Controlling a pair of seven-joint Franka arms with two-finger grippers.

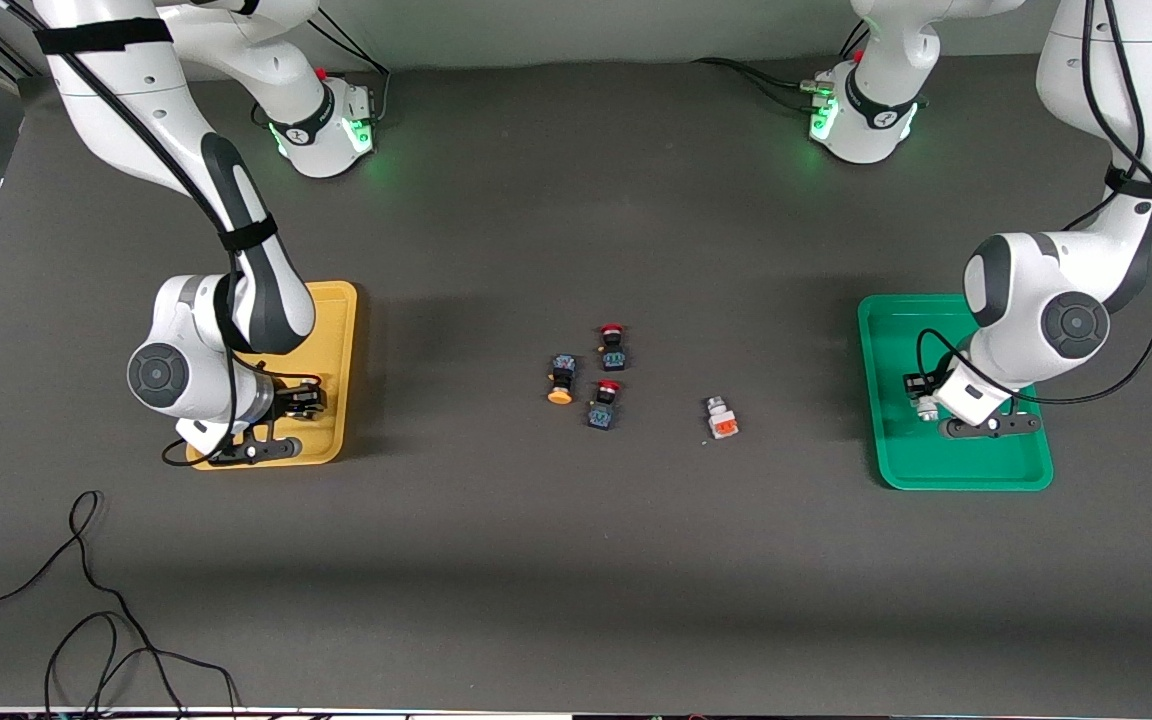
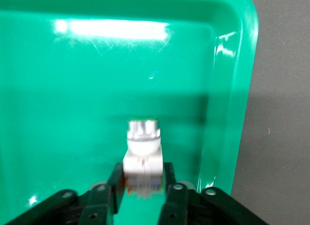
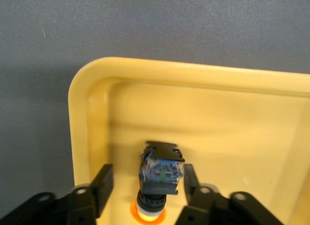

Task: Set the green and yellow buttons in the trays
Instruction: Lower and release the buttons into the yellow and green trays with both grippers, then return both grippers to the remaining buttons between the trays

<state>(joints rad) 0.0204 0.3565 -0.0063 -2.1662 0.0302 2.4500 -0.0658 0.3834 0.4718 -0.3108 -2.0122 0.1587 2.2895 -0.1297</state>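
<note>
My right gripper [image 1: 302, 401] [image 3: 147, 179] is low over the yellow tray [image 1: 338, 300] [image 3: 145, 70] and open. A black-and-blue button with an orange-yellow cap [image 3: 160, 174] lies in the tray between its fingers, against one finger and clear of the other. My left gripper [image 1: 921, 392] [image 2: 143, 174] is low in the green tray [image 1: 936, 472] [image 2: 97, 65], its fingers opening on both sides of a white-and-silver button [image 2: 142, 154]. Mid-table lie another yellow-capped button [image 1: 561, 379] and a white button with an orange-red part [image 1: 722, 418].
Two black switches with red caps [image 1: 613, 347] [image 1: 603, 403] lie beside the yellow-capped button at mid-table. A loose black cable [image 1: 86, 600] curls on the table's edge nearest the front camera, toward the right arm's end.
</note>
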